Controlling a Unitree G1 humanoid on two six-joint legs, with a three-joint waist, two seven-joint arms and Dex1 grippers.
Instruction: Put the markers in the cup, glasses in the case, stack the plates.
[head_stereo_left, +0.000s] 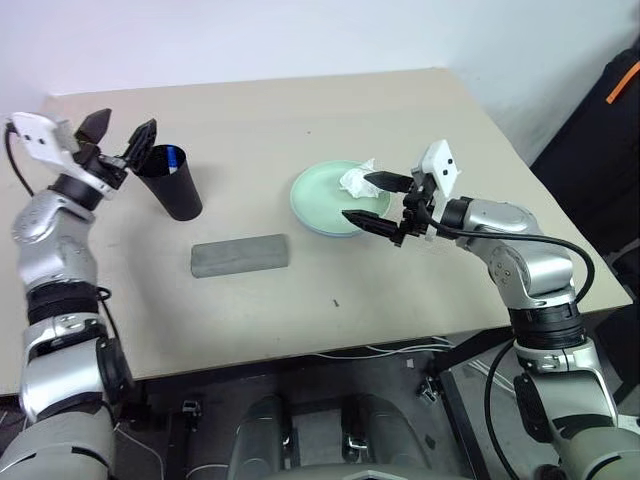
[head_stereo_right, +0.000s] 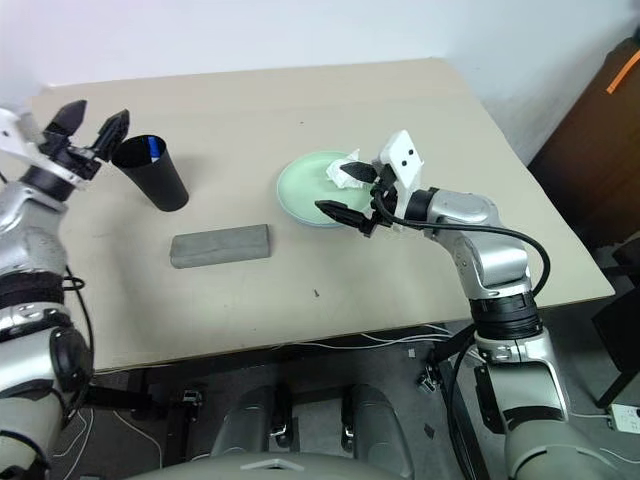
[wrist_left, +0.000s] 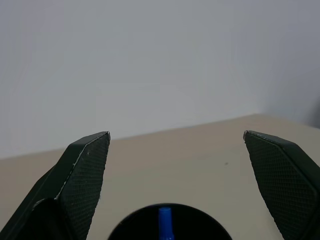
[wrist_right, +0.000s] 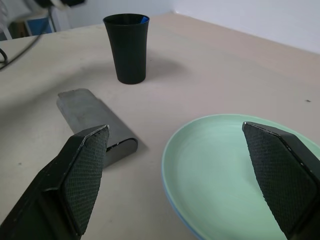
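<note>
1. Left eye view, nearest: the grey felt-like rectangular glasses case (head_stereo_left: 240, 255) lies shut, just in front of the tall matte black tapered cup (head_stereo_left: 172, 180), which serves as landmark; no spectacles can be seen anywhere on the beige tabletop (head_stereo_left: 300, 310), so judging by that they are likely already inside
2. Right of the cup, well apart: the round mint green plate (head_stereo_left: 325, 200) sits on a light blue plate whose rim peeks out underneath (wrist_right: 172, 212), with a crumpled white tissue (head_stereo_left: 355, 180) on its far edge; stacking looks done. The right gripper (head_stereo_left: 372, 200) hangs over the plate, fingers wide, empty
3. At the cup: a blue-capped marker (wrist_left: 164, 222) stands inside; the left gripper (head_stereo_left: 120, 135) is just beside the rim, claw wide, holding nothing
4. Judgement: the marker step seems to be finishing; whether the black-capped marker is inside cannot be told. The next move calls for lifting the left arm clear without tipping the cup
</note>
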